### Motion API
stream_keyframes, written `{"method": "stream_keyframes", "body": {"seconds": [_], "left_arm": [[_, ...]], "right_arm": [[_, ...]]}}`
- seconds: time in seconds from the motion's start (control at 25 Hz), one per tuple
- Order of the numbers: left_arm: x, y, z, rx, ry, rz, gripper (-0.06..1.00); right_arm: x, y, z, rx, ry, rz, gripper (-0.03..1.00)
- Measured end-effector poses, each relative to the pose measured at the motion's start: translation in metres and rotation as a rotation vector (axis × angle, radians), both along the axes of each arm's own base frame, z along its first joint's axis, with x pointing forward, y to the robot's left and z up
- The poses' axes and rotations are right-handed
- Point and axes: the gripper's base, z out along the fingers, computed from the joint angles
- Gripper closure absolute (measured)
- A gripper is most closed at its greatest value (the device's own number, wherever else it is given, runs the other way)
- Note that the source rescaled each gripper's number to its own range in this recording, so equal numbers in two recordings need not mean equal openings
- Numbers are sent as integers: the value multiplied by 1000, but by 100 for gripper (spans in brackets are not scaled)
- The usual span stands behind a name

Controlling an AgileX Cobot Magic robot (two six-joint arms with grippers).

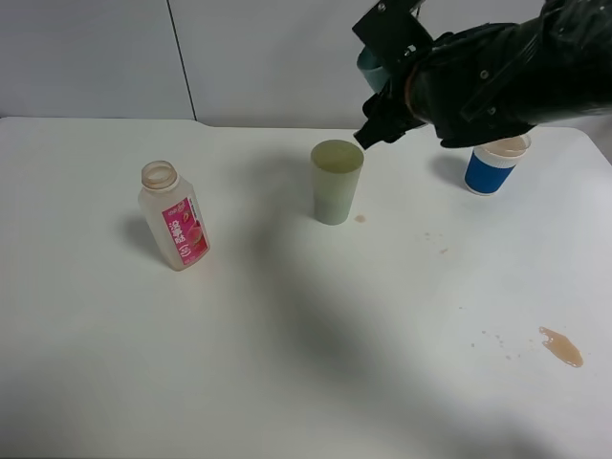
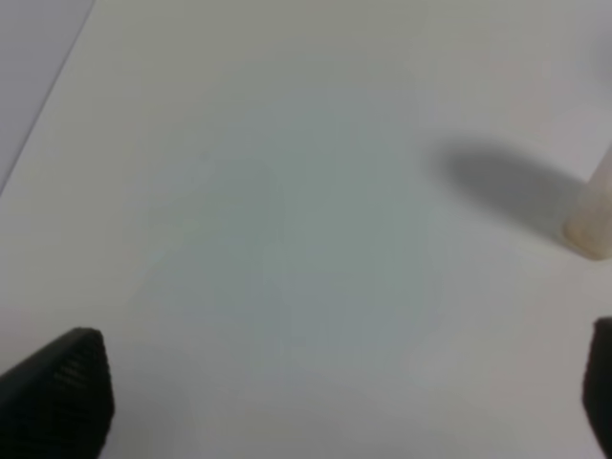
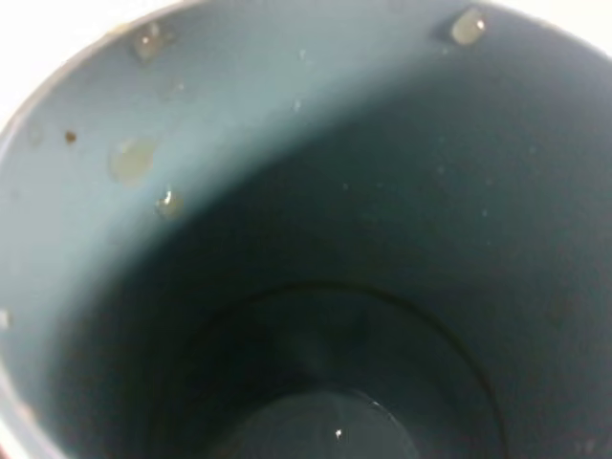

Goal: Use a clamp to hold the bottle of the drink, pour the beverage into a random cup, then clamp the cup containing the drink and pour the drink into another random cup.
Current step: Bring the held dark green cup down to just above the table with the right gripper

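The open, nearly empty drink bottle (image 1: 174,215) with a pink label stands on the left of the white table; its base edge shows in the left wrist view (image 2: 593,225). A pale green cup (image 1: 336,182) stands at the centre. My right gripper (image 1: 382,81) is shut on a teal cup (image 1: 369,65), held tilted above and just behind the green cup. The right wrist view looks into that cup (image 3: 287,239); droplets cling to its wall and a little liquid lies at the bottom. My left gripper (image 2: 325,402) is open over bare table, and is out of the exterior view.
A blue cup with a white rim (image 1: 494,164) holding some drink stands at the back right, under my right arm. A brown puddle (image 1: 561,346) lies front right. Small drops (image 1: 360,219) lie beside the green cup.
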Motion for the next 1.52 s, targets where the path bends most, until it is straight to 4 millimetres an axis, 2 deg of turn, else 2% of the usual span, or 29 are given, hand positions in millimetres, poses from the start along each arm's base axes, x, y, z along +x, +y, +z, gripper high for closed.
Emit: {"method": "stream_keyframes", "body": {"seconds": [0.2,0.4,0.68,0.88,1.0,1.32,1.52], "left_arm": [[0,0,0,0,0,0,-6],[0,0,0,0,0,0,-6],[0,0,0,0,0,0,-6],[0,0,0,0,0,0,-6],[0,0,0,0,0,0,-6],[0,0,0,1,0,0,-6],[0,0,0,2,0,0,-6]], "right_arm": [[-12,0,18,203,56,-18,95],[-28,12,36,390,128,126,95],[-43,35,44,452,172,366,95],[-52,50,49,464,142,502,95],[-57,53,43,477,103,563,95],[-88,49,-2,510,123,633,95],[-100,41,-30,526,183,612,95]]}}
